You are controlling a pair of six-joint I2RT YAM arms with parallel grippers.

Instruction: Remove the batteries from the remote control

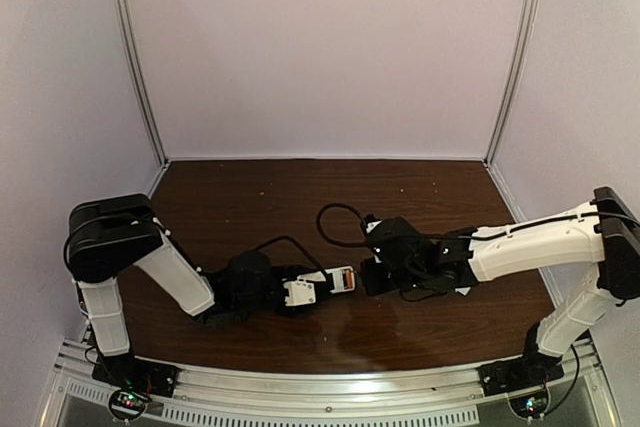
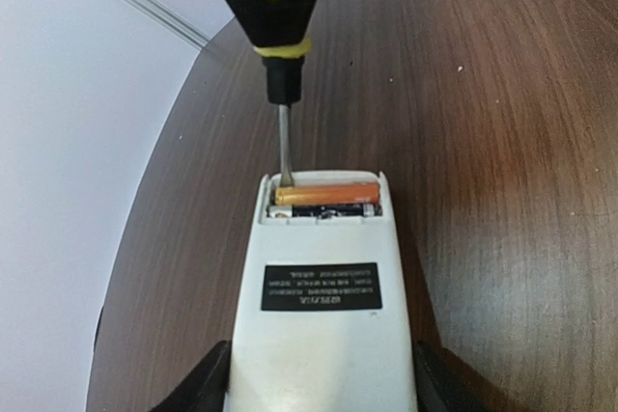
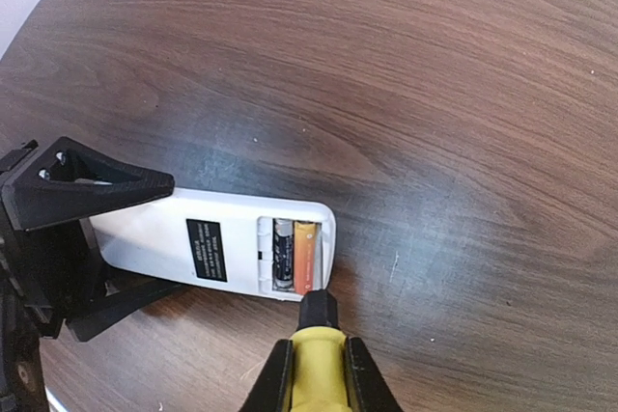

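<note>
Remote control [image 2: 323, 306] sits back-up near the front middle of the dark wood tabletop [image 2: 502, 142]. It is white plastic with a black label [image 2: 322, 287], and the bay at its far end is uncovered — orange battery [image 2: 326, 190] and dark battery [image 2: 328, 209] lie side by side inside. Left hand [image 2: 322, 391] is clamped on its sides. Right hand [image 3: 319, 373] is closed on yellow-handled screwdriver [image 2: 283, 137] — tip at the orange battery's end.

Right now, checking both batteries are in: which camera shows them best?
Right wrist: the orange battery and dark battery lie side by side, exposed in the remote. Left wrist: both show, but at a lower slant. Top view: only a tiny orange speck.
</note>
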